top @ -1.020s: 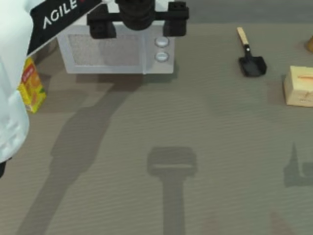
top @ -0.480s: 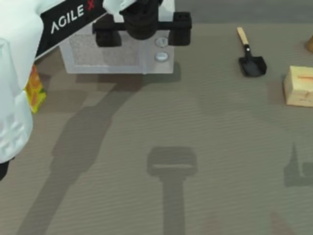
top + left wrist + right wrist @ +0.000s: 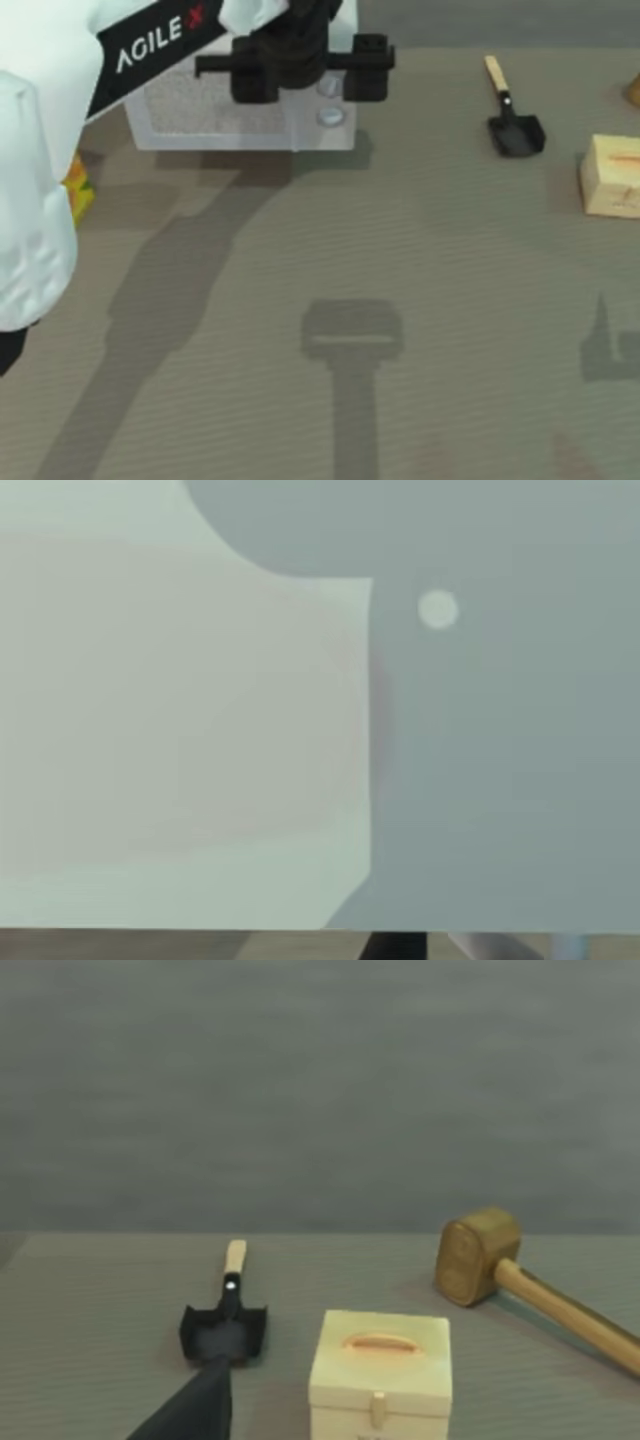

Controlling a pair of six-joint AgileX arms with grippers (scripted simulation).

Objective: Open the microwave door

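Our left gripper hangs open-fingered over the microwave door, which sits shut at the table's far left. Only our right wrist view shows the wooden mallet beside the lidded wooden box and black shovel; the box's contents stay hidden

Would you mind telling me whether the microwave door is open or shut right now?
Shut. In the top view the microwave door lies flush with the microwave's front, beside the knobs, while the left gripper hovers open above it.

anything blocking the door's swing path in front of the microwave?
Nothing visible. The table in front of the microwave door is bare; the black shovel and wooden box lie far right. The left gripper hovers over the door's right edge.
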